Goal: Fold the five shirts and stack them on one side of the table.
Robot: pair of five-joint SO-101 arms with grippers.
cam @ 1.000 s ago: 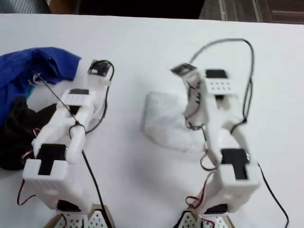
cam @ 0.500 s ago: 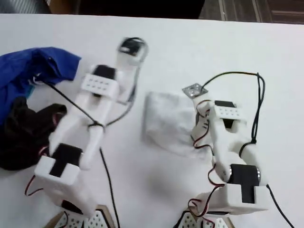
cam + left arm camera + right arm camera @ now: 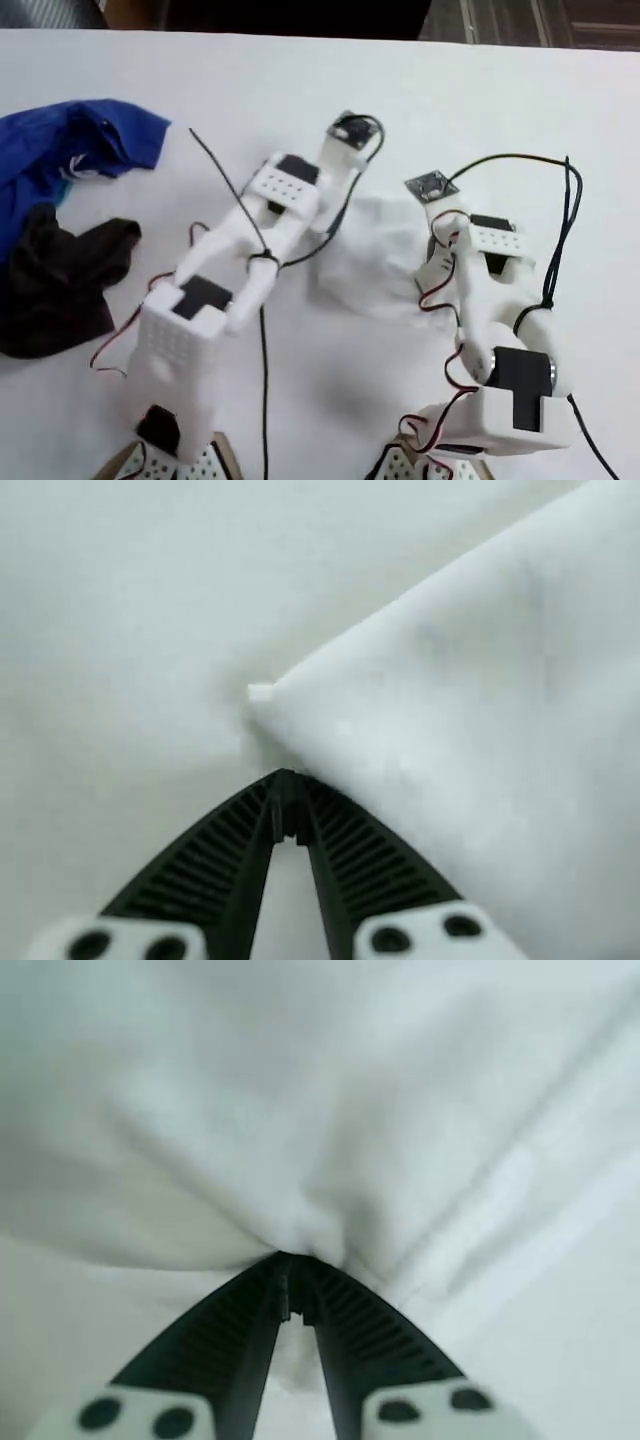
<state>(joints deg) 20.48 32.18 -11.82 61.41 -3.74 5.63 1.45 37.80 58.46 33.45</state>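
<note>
A white table (image 3: 500,90) fills most of the high view. Beyond its far edge lie a dark floor and some brown wooden boards.

A white shirt (image 3: 375,260) lies in a loose, partly folded bundle near the middle of the table, between the two white robot arms. Its cloth is plain, with soft creases and one stitched seam. A small white tab (image 3: 260,692) sticks out at one corner; any print on it cannot be made out.

The left hand (image 3: 287,780) has its black ribbed jaws closed, with the tips together right against that corner's edge. Whether any cloth is caught between them cannot be told. The right hand (image 3: 292,1262) is also closed, and the white cloth puckers into its tips, so it pinches a fold of the shirt.

At the table's left edge lies a crumpled blue shirt (image 3: 70,150). A crumpled black shirt (image 3: 55,280) lies just in front of it, touching it, well apart from the white one.
</note>
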